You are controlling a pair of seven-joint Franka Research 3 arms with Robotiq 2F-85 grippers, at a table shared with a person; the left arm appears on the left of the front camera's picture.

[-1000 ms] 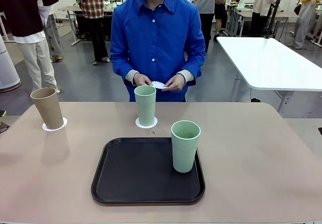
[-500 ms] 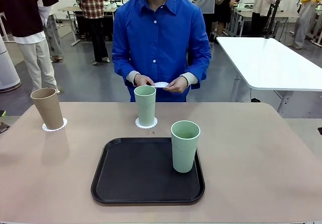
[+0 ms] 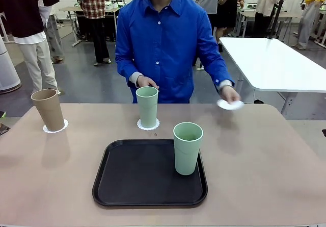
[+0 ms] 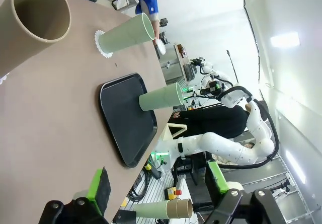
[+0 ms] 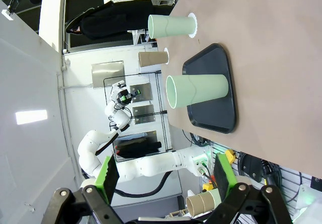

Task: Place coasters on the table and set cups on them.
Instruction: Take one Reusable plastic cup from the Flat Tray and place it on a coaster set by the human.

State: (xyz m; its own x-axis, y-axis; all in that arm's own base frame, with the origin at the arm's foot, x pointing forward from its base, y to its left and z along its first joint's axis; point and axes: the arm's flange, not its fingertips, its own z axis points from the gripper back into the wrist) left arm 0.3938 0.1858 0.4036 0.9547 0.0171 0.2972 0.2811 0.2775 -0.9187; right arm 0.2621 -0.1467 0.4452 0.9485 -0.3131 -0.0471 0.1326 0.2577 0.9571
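Observation:
A tan cup (image 3: 48, 109) stands on a coaster (image 3: 55, 129) at the table's (image 3: 265, 155) far left. One mint cup (image 3: 147, 106) stands on a second coaster (image 3: 148, 125) at the far middle. Another mint cup (image 3: 187, 148) stands upright on the black tray's (image 3: 137, 181) right side. The person's hand holds a third coaster (image 3: 229, 104) just above the table's far right. My left gripper (image 4: 157, 183) is open, off the near left, facing across the table towards the tray. My right gripper (image 5: 166, 173) is open, off the near right, facing the tray cup (image 5: 198, 90).
The person in a blue shirt (image 3: 163, 43) stands at the far edge, the other hand (image 3: 145, 81) behind the middle cup. A white table (image 3: 275, 64) stands behind at the right. Bare tabletop lies right of the tray and at the near left.
The person's hand has carried the coaster from in front of the chest out to the table's far right and lowered it. Cups, tray and grippers have not moved.

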